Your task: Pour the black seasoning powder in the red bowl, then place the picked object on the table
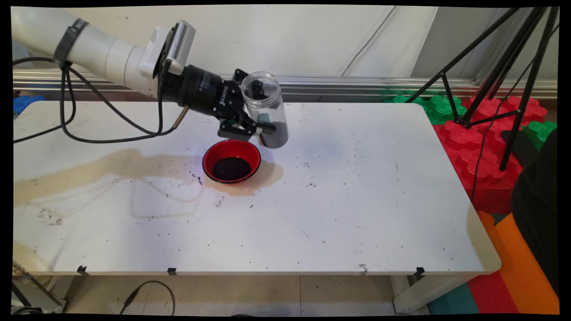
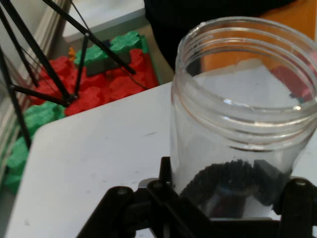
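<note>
Robotics test lab. Evidence: stained white table (image 1: 357,200) serving as workbench; black tripod (image 1: 499,80) right of the table; red and green foam blocks (image 1: 473,147) at the tripod's feet; plain wall panels (image 1: 312,35) behind the table.

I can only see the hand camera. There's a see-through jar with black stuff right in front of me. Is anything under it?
Observer: A red bowl stands on the table, just beside the jar, lower down.
Kid: Is the bowl empty?
Observer: No, dark grains lie in its bottom.
Kid: Is my jar standing on the table?
Observer: No, the gripper holds it in the air, mouth up, slightly tilted.
</note>
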